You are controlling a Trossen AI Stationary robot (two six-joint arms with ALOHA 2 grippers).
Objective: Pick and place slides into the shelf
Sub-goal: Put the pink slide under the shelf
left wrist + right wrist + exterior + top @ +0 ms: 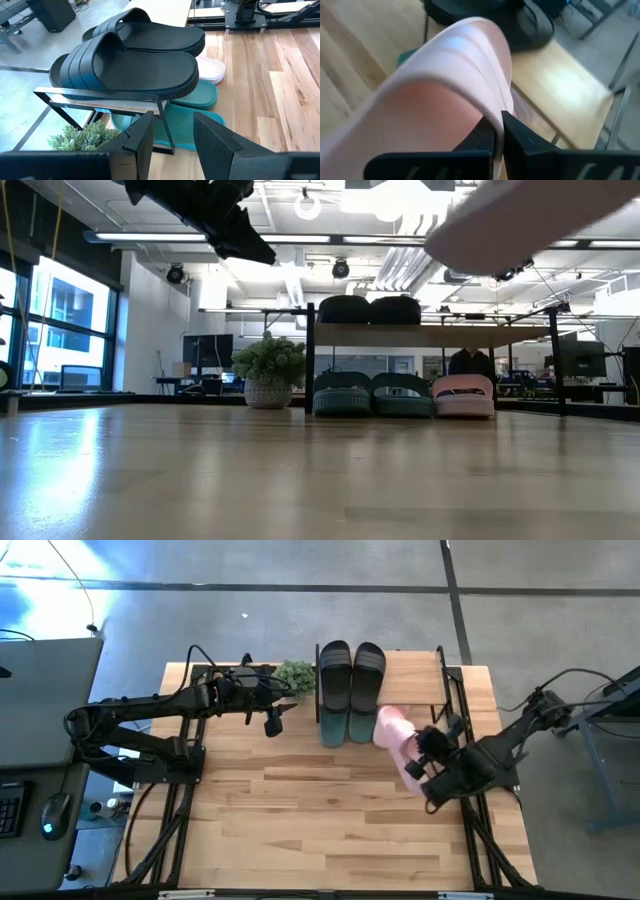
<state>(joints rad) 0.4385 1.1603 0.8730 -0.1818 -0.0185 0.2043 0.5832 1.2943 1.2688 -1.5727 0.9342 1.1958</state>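
Right pincer [432, 772] grasps a pink slide [410, 762] by its strap edge; it may slip before reaching the shelf [415, 675] ahead.

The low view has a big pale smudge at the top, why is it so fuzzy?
Low view: that smudge is the pale pink rubber slide, too close to the camera to be sharp. Right wrist view: the same slide looks soft too, pinched in the right hand.

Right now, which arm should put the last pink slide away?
The right one, most likely. Its pincer is shut on the pink slide, held up beside the shelf. The left pincer is open and holds nothing, over by the plant.
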